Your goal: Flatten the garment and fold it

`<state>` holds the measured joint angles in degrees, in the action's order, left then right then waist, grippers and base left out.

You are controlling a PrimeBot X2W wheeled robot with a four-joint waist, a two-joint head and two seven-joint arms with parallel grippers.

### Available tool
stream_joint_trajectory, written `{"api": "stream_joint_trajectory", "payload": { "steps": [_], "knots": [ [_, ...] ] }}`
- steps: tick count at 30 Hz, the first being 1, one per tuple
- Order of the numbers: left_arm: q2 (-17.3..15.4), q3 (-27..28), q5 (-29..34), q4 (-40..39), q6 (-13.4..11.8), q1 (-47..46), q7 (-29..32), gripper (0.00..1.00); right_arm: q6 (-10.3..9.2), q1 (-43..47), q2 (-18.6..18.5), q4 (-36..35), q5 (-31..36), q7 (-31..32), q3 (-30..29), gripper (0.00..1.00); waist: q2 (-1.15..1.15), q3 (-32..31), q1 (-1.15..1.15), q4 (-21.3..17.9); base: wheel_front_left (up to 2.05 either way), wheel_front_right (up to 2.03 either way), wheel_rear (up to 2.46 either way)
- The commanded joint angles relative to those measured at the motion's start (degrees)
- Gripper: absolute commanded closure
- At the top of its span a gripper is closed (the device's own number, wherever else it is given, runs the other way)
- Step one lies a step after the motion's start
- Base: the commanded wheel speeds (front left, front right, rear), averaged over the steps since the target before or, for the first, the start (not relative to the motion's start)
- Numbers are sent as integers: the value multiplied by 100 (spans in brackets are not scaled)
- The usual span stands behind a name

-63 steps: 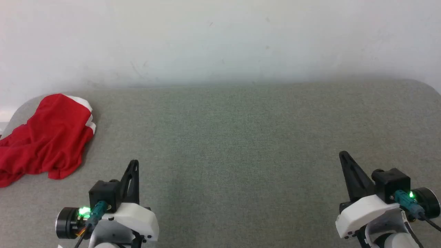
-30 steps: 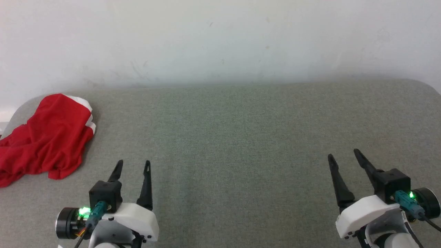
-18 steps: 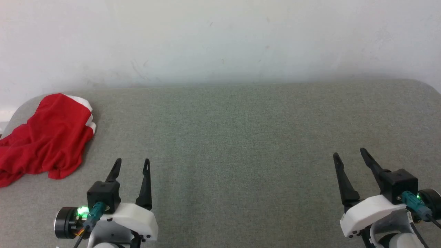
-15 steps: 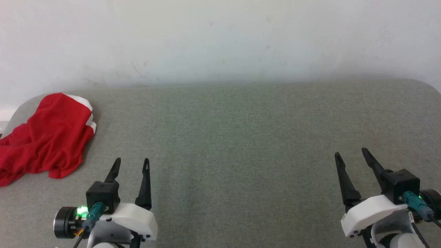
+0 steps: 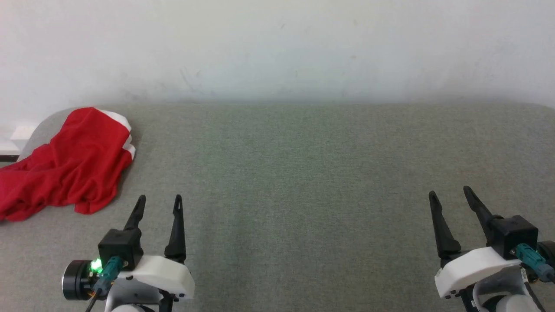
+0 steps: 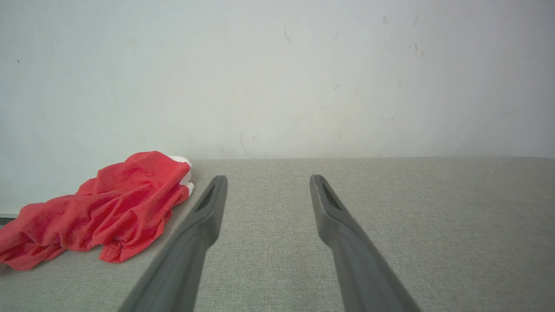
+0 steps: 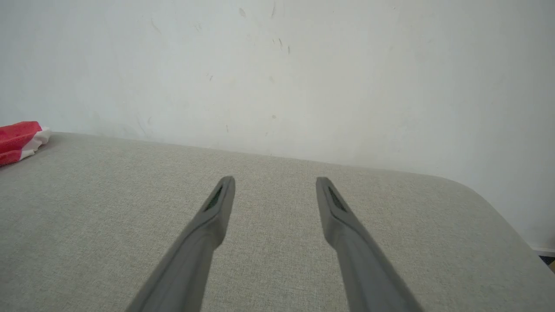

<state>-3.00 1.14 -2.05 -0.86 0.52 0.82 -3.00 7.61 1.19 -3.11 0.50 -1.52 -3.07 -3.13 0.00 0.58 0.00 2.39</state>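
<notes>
At the far left corner of the grey fabric surface, the garment is lying in a crumpled heap. Its red cloth is being bunched into loose folds, and a white trim band is being shown at its far end (the waistband cannot be made out). The heap is being touched by neither gripper.

The left gripper is being held at the near left, near the garment's near edge but apart from it. Its jaws are being held spread apart and empty, with bare surface being seen between the two fingers in the left wrist view.

The right gripper is being held at the near right, well apart from the garment. Its jaws are likewise being held spread apart with nothing between them.

Both pairs of fingers are being pointed toward the pale wall behind the surface.
</notes>
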Motion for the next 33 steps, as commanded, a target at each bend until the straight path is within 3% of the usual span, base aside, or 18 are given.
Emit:
{"api": "stream_joint_trajectory", "payload": {
  "steps": [1,33],
  "knots": [
    [4,42,-41,-48,19,64,-66,0,-3,3,6,28,-23,-60,-25,0,0,14,0,111,0,0,0],
    [7,221,-319,-227,24,212,-437,0,-6,-148,12,367,37,-431,161,0,0,81,0,1352,0,0,0]
  ]
}}
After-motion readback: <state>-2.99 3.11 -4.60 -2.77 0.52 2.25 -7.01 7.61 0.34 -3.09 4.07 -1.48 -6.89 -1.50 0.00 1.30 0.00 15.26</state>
